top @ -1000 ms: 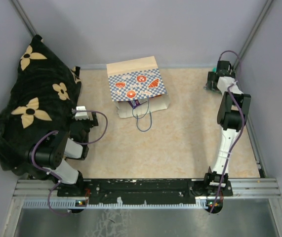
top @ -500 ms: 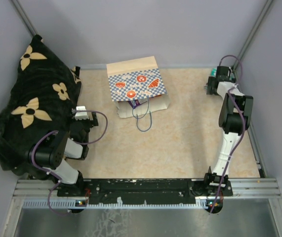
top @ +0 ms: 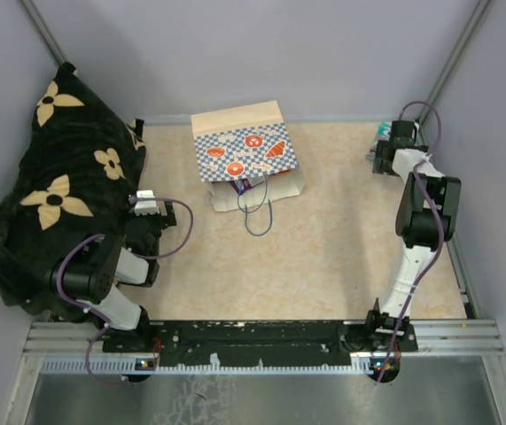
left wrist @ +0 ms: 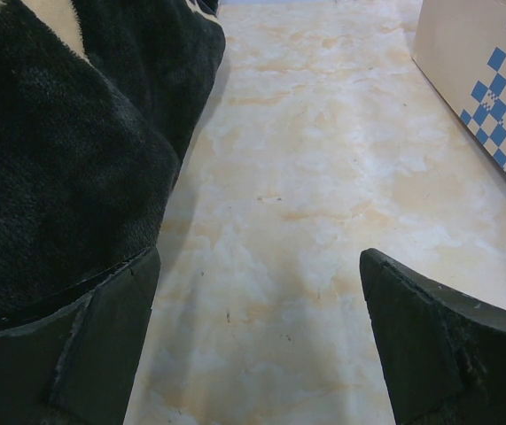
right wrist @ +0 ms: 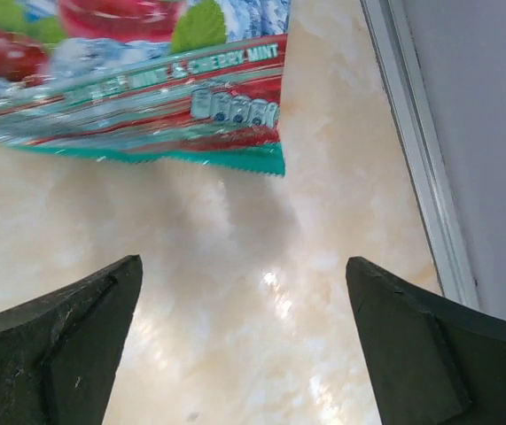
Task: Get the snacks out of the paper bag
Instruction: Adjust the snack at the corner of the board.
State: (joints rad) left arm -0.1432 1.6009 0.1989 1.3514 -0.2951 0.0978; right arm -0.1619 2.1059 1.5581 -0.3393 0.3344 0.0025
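The paper bag [top: 244, 152] lies on its side at the back middle of the table, mouth toward me, blue cord handles trailing forward. A purple snack [top: 247, 184] peeks from its mouth. A teal and red cherry-mint snack [right wrist: 137, 80] lies flat at the far right corner, just ahead of my right gripper [right wrist: 244, 292], which is open and empty above the table; in the top view the gripper [top: 383, 149] covers most of that pouch. My left gripper [left wrist: 257, 283] is open and empty, low by the black cloth; the bag's edge [left wrist: 483, 80] shows at its upper right.
A black cloth with cream flowers [top: 58, 186] fills the left side, touching my left gripper's finger [left wrist: 75, 345]. A metal rail [right wrist: 416, 150] and the grey wall bound the table close on the right of my right gripper.
The right arm has drawn in slightly from the back right corner, its gripper moving a little toward me. The left arm and the bag have not moved.
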